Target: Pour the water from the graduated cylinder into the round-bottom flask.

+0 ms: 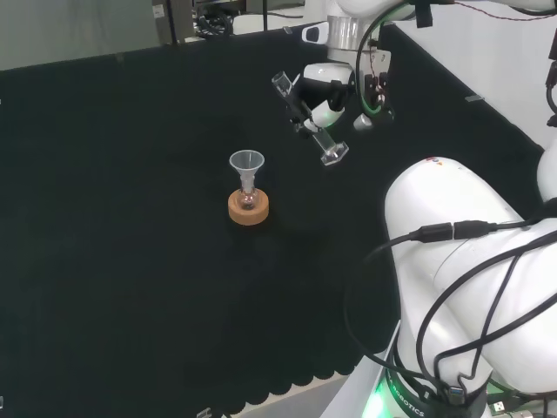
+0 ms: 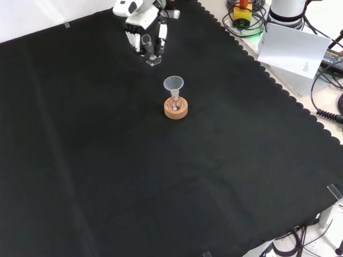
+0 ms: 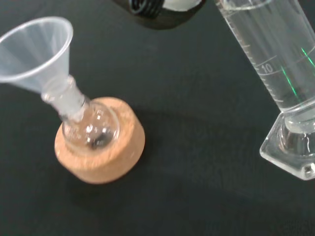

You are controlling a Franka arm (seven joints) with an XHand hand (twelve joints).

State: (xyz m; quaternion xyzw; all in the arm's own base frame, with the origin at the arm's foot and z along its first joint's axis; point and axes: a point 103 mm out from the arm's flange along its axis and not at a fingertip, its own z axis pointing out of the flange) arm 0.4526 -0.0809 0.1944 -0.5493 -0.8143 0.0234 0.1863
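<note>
A small round-bottom flask (image 1: 249,199) sits on a cork ring (image 1: 248,209) near the middle of the cloth, with a clear funnel (image 1: 246,163) in its neck. In the head view the hand (image 1: 326,94) hangs to the right of the flask, above the cloth, shut on a clear graduated cylinder (image 1: 306,119) that tilts with its mouth toward the flask. The front view shows the hand (image 2: 140,27) behind the flask (image 2: 175,104), the cylinder's base (image 2: 153,60) below it. In the wrist view the cylinder (image 3: 275,64) holds water, beside the funnel (image 3: 34,51), flask (image 3: 91,129) and cork ring (image 3: 110,162).
Black cloth (image 1: 130,261) covers the bench, with a scalloped edge (image 2: 278,85) at the right of the front view. Cables and a white sheet (image 2: 295,51) lie beyond that edge. The arm's white links (image 1: 461,261) stand at the right of the head view.
</note>
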